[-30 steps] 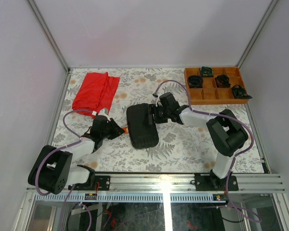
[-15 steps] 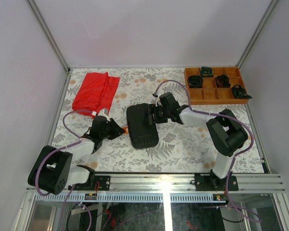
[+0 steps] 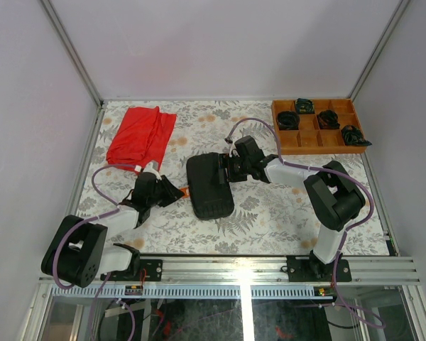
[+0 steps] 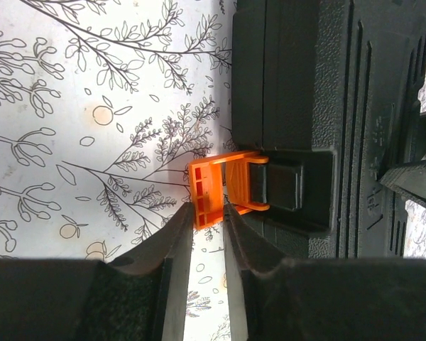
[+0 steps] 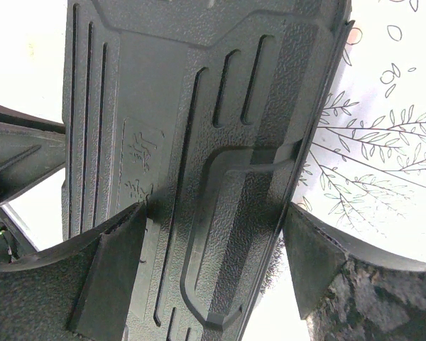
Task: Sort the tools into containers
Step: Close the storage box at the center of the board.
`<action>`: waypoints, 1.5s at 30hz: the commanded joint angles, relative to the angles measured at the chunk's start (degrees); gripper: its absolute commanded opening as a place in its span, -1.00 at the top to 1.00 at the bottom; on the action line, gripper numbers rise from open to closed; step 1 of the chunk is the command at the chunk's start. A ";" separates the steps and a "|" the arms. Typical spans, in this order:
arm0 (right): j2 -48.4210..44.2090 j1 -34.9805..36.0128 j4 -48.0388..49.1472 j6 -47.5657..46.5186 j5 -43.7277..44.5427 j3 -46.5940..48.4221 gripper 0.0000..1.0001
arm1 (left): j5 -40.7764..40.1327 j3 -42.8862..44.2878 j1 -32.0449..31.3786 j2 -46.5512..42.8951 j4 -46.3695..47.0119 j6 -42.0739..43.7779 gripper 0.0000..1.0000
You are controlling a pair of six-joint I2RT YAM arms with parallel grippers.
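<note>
The black case (image 3: 209, 186) lies closed on the table (image 3: 284, 213), in the middle of the top view. The left gripper (image 4: 209, 213) has its fingers almost together, pinching the orange latch (image 4: 211, 192) on the case's left side. The right gripper (image 5: 214, 213) is spread wide and clamps the case from the right.
</note>
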 commanded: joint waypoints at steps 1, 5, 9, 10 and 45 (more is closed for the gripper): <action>4.01 1.92 -6.02 -5.38 0.55 -0.63 0.14 | 7.44 0.38 -0.99 -1.69 9.00 -2.39 0.63; 4.03 1.92 -6.12 -5.33 0.44 -0.45 0.14 | 7.26 0.60 -1.00 -2.42 8.38 -2.48 0.65; 4.04 1.84 -6.20 -5.35 0.22 -0.46 0.14 | 7.05 0.70 -1.00 -3.31 7.46 -2.39 0.64; 4.01 1.91 -6.20 -5.39 0.18 -0.45 0.14 | 6.99 0.73 -0.97 -3.53 7.30 -2.35 0.64; 4.82 2.00 -6.04 -5.26 -0.44 -0.23 0.16 | -4.64 5.88 -1.05 0.91 -9.72 0.89 0.78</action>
